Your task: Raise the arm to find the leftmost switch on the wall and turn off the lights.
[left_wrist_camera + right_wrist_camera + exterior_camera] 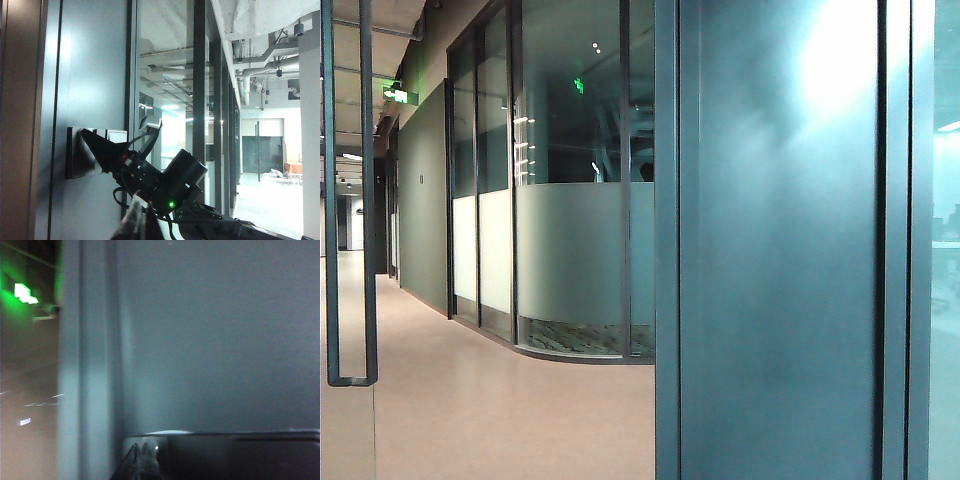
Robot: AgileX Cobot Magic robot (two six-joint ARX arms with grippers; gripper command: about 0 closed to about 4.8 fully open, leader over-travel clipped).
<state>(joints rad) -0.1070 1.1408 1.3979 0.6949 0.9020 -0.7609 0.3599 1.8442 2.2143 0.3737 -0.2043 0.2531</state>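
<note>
**At wall plate: right arm up at the switches, left arm hanging back**

At the wall, the right gripper [120, 140] shows clearly only in the left wrist view. It is raised and aimed at the switch plate [75, 155]. Its fingers look closed: the dark point they form lies across the plate face and the pale part off to the glass side is the wrist camera. Contact between dark tip and plate cannot be confirmed, since the fingers hide the spot.

Of the left gripper [137, 220], only a blurred finger edge shows, low in its own cam, well back from the wall. Whether it is spread or closed cannot be told.

The plate is mounted on the grey wall panel [90, 75], long axis horizontal, rockers side by side. Pale rockers [117, 136] show at the end nearer the glass partition [165, 75]. The opposite end, toward the brown frame strip [20, 125], is in shadow, and its rocker can't be made out.

Judgement:
- The target rocker sits at the brown-strip end.
- The dark tip already points that way, so the right arm is nearer by far.
- The next move looks like a short push along the fingers' own line, into the wall.
- Risk: the tip may land on the neighbouring rocker.

The right wrist view is blurred, mostly grey wall, with the dark plate and fingertips at the bottom and the corridor at the left, and the exterior view shows corridor, no arm, no plate.
</note>
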